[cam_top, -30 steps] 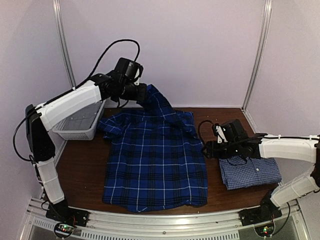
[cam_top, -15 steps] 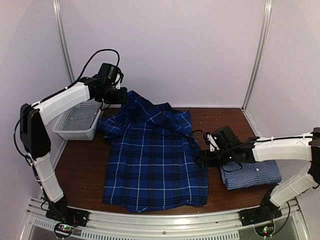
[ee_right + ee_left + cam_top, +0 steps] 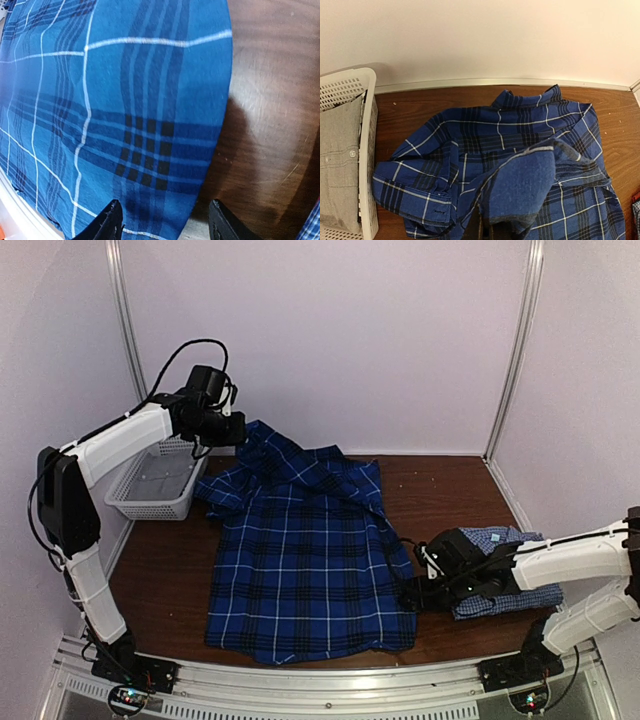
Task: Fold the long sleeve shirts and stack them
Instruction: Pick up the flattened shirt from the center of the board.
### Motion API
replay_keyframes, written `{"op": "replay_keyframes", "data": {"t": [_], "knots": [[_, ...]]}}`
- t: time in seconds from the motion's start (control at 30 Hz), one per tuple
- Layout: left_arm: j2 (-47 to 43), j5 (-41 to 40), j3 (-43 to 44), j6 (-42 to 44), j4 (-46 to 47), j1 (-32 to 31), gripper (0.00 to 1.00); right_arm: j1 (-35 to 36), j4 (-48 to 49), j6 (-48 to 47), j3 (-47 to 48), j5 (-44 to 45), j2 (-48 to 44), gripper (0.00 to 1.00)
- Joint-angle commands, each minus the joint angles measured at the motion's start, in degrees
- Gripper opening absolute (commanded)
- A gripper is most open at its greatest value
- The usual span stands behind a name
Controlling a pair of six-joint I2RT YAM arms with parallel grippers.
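Plaid shirt [image 3: 310, 560] lies spread mid-table [image 3: 165, 570], body flat, right sleeve raised off the surface at the far left. My left hand [image 3: 238, 430] is at the far left, just right of the basket [image 3: 155, 490], pinching that raised cloth. The wrist view buries the fingers in fabric, but the cloth hangs from them. My right hand [image 3: 167, 222] sits low at the shirt's right edge, near side, fingers spread with the edge between them, gripping nothing. Pale check shirt [image 3: 505, 585] is folded at the right, partly under my right forearm. I read the step as folding the raised part in over the body. To do it well: carry the right sleeve low across to the left so the body doesn't drag, anchor the right edge before pulling, take one layer only, and stay off the folded check shirt.
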Motion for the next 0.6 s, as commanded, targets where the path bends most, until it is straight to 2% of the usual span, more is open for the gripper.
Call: {"op": "replay_keyframes", "data": {"t": [0.0, 0.1, 0.33, 0.5, 0.57], "knots": [[0.2, 1.4, 0.5, -0.6, 2.8, 0.7, 0.01, 1.3, 3.1, 3.8, -2.8, -0.7, -1.7, 0.6], [0.4, 1.9, 1.0, -0.6, 2.9, 0.7, 0.01, 1.5, 6.0, 5.6, -4.5, -2.8, -2.6, 0.57], [0.8, 4.4, 1.7, -0.6, 4.2, 0.7, 0.01, 1.7, 10.7, 9.2, -6.9, -6.5, -5.5, 0.37], [0.9, 5.4, 2.4, -0.9, 5.4, 0.7, 0.0, 1.6, 7.2, 9.2, -5.3, -4.8, -7.0, 0.06], [1.0, 7.7, 3.0, -0.9, 5.6, 0.7, 0.0, 1.5, 2.5, 8.3, -4.0, -1.8, -8.0, 0.0]]}}
